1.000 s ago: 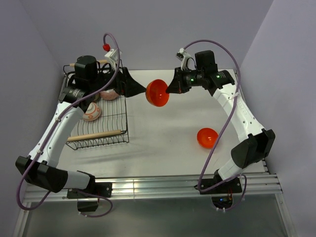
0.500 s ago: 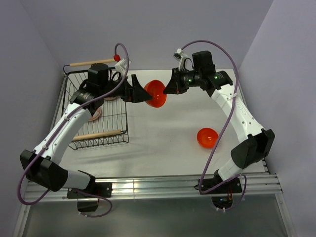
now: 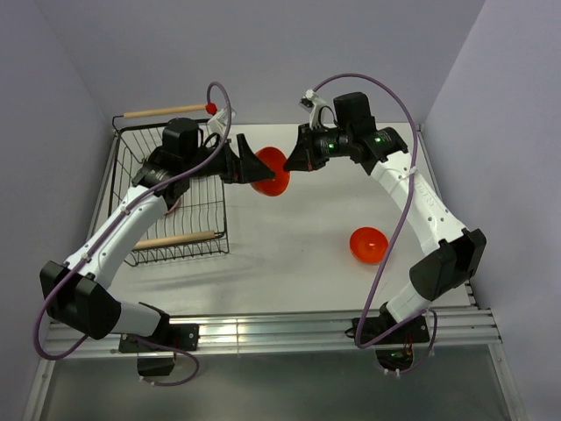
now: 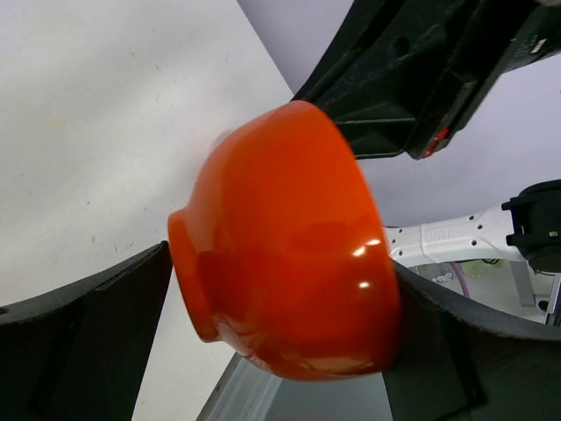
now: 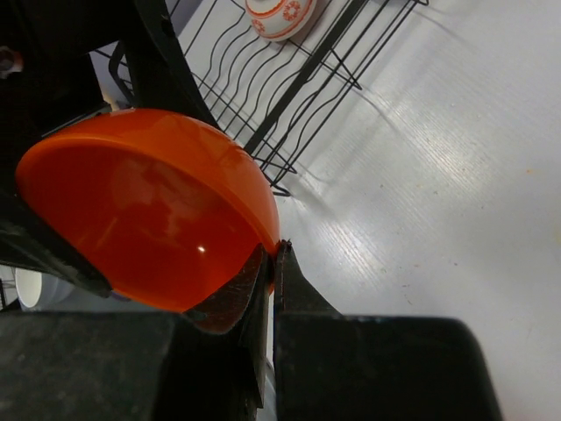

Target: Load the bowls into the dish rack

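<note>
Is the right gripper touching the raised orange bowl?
Touching. The right wrist view shows the right gripper clamped on the rim of the orange bowl, with no gap.

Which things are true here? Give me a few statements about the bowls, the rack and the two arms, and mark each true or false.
1. The right end effector pinches the rim of an orange bowl. True.
2. A second orange bowl sits in the rack. False: it sits on the table, right of the rack.
3. The rack holds nothing. False: a red-and-white bowl lies in it.
4. The left end effector has a finger on either side of the pinched bowl. True.
</note>
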You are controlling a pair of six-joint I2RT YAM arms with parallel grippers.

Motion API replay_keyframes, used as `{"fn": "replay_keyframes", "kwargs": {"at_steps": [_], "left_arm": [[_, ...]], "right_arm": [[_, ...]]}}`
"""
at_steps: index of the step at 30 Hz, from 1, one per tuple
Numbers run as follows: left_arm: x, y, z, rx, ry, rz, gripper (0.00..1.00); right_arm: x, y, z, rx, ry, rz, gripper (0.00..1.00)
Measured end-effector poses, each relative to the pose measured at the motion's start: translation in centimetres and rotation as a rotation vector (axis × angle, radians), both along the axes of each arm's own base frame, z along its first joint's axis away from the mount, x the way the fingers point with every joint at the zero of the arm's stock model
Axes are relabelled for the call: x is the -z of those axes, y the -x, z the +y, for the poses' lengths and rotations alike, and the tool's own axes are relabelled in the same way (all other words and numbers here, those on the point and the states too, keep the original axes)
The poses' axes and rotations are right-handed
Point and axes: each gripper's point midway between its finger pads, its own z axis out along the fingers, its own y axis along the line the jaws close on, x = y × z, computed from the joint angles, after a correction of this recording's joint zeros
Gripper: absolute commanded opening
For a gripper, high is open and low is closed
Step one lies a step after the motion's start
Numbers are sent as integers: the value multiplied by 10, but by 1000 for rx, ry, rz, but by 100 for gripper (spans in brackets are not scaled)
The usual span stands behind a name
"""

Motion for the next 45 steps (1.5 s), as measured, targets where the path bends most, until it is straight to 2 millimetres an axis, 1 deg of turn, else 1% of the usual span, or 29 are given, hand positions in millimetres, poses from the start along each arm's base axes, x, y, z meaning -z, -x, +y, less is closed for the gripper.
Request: {"fn": "replay_keyframes", "kwargs": {"at_steps": [2,3,5,6,8,9,11,12,13,15,17,18,20,22,23,25,27,29,31,33,34,35,37,38,41,45], "left_arm": [[5,0,0,-2,3,18,88],[7,1,0,-2,4,30,78],[7,2,-1,1,10,37,67],[6,2,-1,0,13,38,56],[6,1,0,-10,13,44,43],[7,1,0,-12,14,44,31],[9,1,0,-13,15,53,18],[9,1,0,-13,15,55,5],[9,1,0,-13,14,54,0],[9,1,0,-13,14,54,0],[9,2,0,-12,14,53,0],[9,2,0,-13,13,54,0],[11,2,1,-15,8,62,0],[12,2,1,-16,3,65,0],[13,2,1,-19,0,67,0],[14,1,3,-26,-7,68,0],[16,1,5,-38,-17,70,0],[18,-1,9,-51,-23,77,0],[20,-5,15,-72,-29,88,0],[23,-13,28,-116,-43,100,0],[26,-17,35,-140,-53,105,0],[28,-21,44,-166,-65,110,0],[31,-31,63,-224,-93,118,0],[32,-36,75,-255,-106,119,0],[29,-48,105,-328,-141,110,0],[20,-61,154,-446,-216,70,0]], "right_arm": [[0,1,1,-3,0,0,0],[0,1,1,-2,1,0,0],[0,0,0,0,3,-2,0],[0,0,0,1,4,-3,0],[0,0,0,2,5,-5,0],[0,-1,0,4,6,-7,0],[1,0,-1,5,9,-1,0],[2,0,-1,6,12,1,3],[2,0,-1,7,12,1,7],[2,0,-1,7,12,3,21],[1,1,0,5,6,9,43],[-1,1,0,4,2,9,47],[-2,1,1,-3,-2,3,54],[-4,1,2,-3,-5,0,56],[-5,1,2,-3,-6,1,59],[-6,1,2,-4,-8,-1,61],[-7,1,3,-4,-10,-3,65],[-9,1,3,-5,-12,-9,70],[-10,0,3,-5,-12,-15,72],[-11,0,3,-5,-11,-16,73],[-10,0,2,-4,-11,-16,75],[-10,-1,1,0,-11,-15,80],[-11,-3,-1,9,-13,-14,81],[-11,-4,-3,15,-14,-12,90],[-11,-12,-12,48,-14,-8,91],[-11,-19,-21,78,-12,-9,92]]}}
